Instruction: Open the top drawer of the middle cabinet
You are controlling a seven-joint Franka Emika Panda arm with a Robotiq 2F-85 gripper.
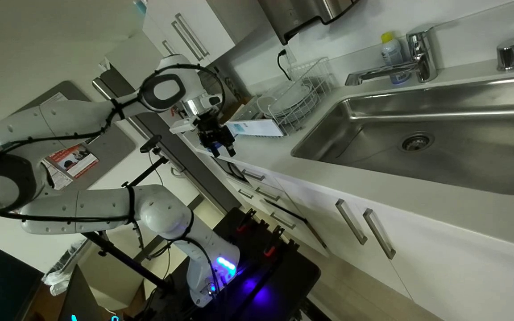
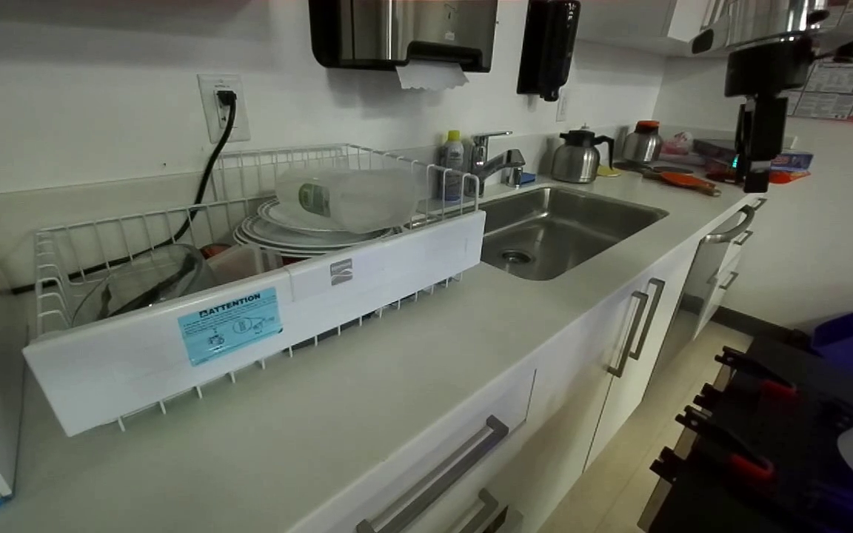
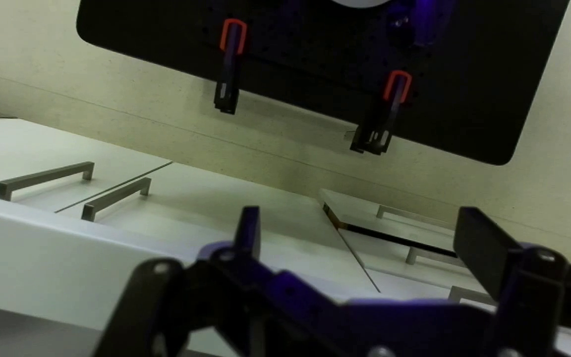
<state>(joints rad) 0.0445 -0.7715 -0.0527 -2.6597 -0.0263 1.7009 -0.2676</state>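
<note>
Claw (image 3: 360,218) is spread wide and empty, with what I'd call the top drawer handle (image 1: 253,175) below it, running parallel with the front of the worktop (image 1: 263,150).

In wrist view, the end effector (image 3: 361,229) partly hides the top drawer handle (image 3: 471,296).

Between black table (image 3: 474,94) and cabinets (image 3: 206,208) a strip of floor (image 3: 290,141) leaves a way through, narrowed by two clamps (image 3: 228,69) jutting off the table and a pulled-out lower drawer (image 3: 374,222). Along the front of the counter (image 2: 367,392) a lane lies free; behind it stands the rack (image 2: 323,296).
</note>
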